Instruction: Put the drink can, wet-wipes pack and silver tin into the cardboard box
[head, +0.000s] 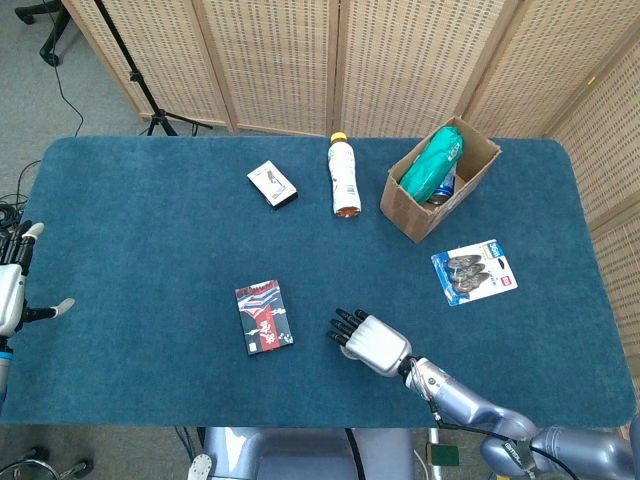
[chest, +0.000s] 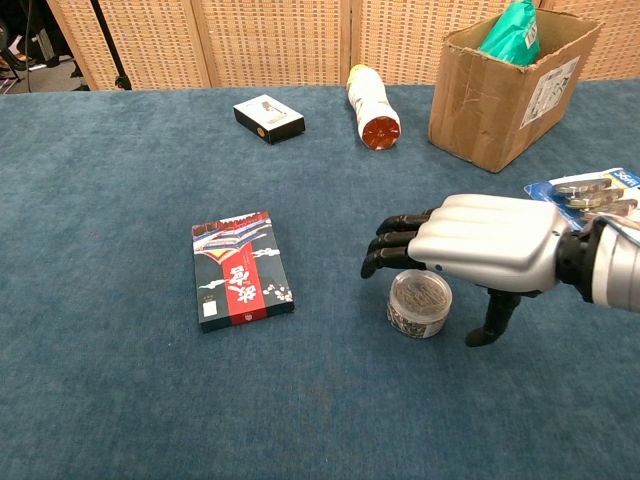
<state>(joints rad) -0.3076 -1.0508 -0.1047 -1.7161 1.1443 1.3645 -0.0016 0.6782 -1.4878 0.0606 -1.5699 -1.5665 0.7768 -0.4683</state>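
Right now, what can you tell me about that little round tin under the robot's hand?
The tin is small, round and low, silvery, with a see-through lid showing a tangle of metal bits, maybe paper clips. It stands flat and upright on the blue table, to the right of the red-and-black pack. The right hand hovers over it, fingers stretched past its far side, thumb down beside it. Whether the hand touches the tin is unclear. In the head view the hand hides it.

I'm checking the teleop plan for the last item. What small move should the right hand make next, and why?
Probably lower the right hand and close its fingers and thumb around the silver tin. The hand hovers just over the tin, fingers past its far side, thumb down on its near right, holding nothing. The cardboard box already shows the wet-wipes pack.
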